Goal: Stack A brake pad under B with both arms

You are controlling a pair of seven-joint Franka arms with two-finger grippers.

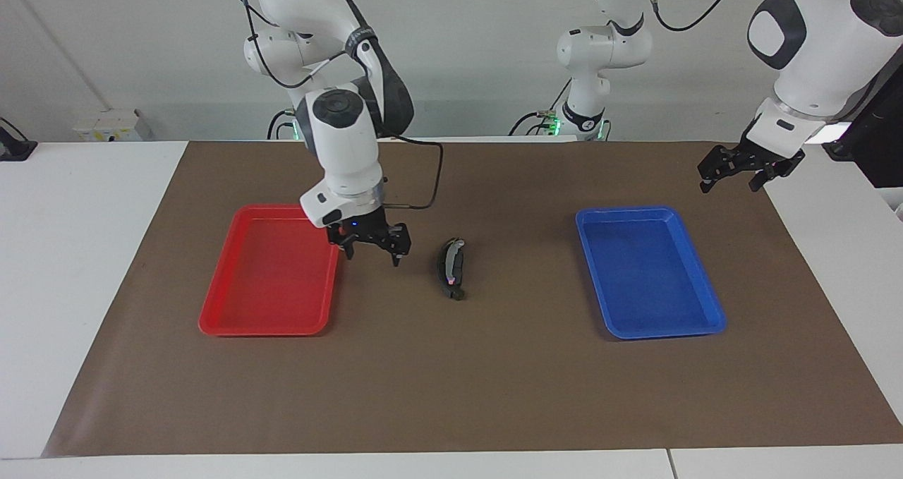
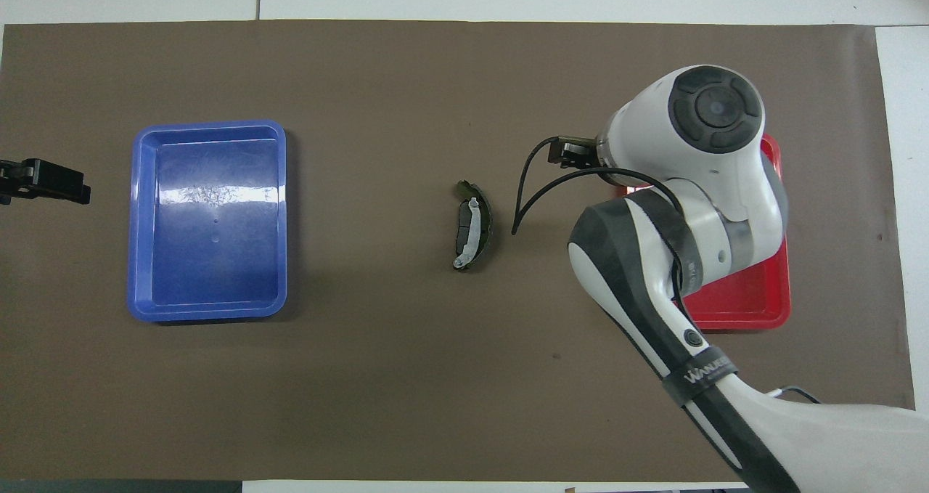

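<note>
The two brake pads (image 1: 451,269) lie stacked mid-frame on the desk (image 1: 494,380), long axis running up-down in the frame. The right hand (image 1: 368,247), wide and empty, hangs just leftward, nearer them. The left hand (image 1: 737,170), spread and empty, waits upper right.

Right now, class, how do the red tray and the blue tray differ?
The red tray lies toward the right arm's end of the table; the blue tray toward the left arm's. The right end effector hangs at the red tray's edge; nothing is over the blue tray. Both are rectangular, hold nothing, and flank the stacked pads.
</note>
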